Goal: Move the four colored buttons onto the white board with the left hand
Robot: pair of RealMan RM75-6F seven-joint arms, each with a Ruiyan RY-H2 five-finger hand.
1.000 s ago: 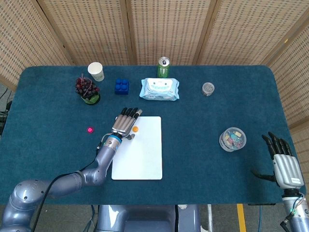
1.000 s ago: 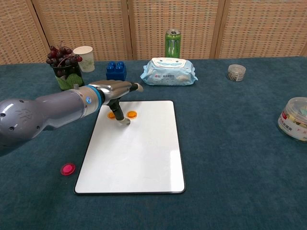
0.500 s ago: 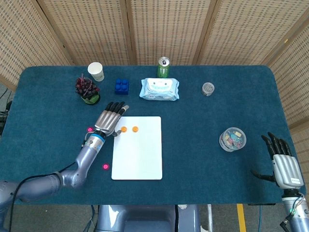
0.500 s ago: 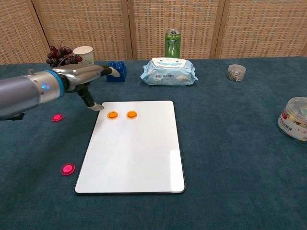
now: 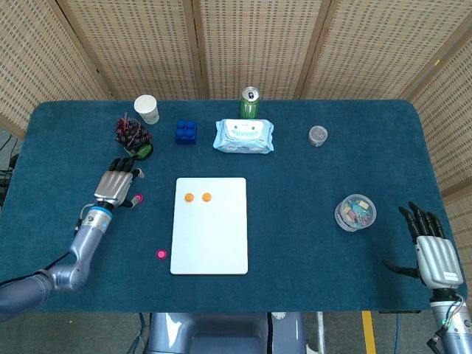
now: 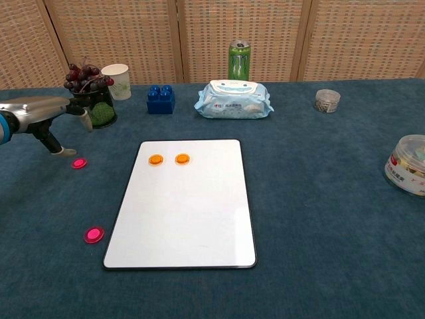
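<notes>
On the blue worktop (image 5: pixel 310 243), the white board (image 5: pixel 210 225) lies near the middle with 2 orange buttons (image 5: pixel 198 197) side by side close to its far edge. The 2 pink buttons are off it: the far pink button (image 5: pixel 137 198) sits at about 9 o'clock from the orange pair, the near pink button (image 5: pixel 161 254) just beside the board's left edge. The left hand (image 5: pixel 116 185) is at the far pink button, fingers spread and holding nothing; whether it touches the button cannot be told. The right hand (image 5: pixel 430 247) is held still above the worktop's 4 o'clock corner, fingers extended, holding nothing.

Along the far side stand a white paper cup (image 5: pixel 147 108), a dark pot of grapes (image 5: pixel 133 138), a blue block (image 5: pixel 186 132), a wipes pack (image 5: pixel 244 136), a green can (image 5: pixel 250 102) and a small clear jar (image 5: pixel 318 135) whose contents are too small to tell. At 3 o'clock a round clear tub (image 5: pixel 355 212) holds mixed coloured bits.
</notes>
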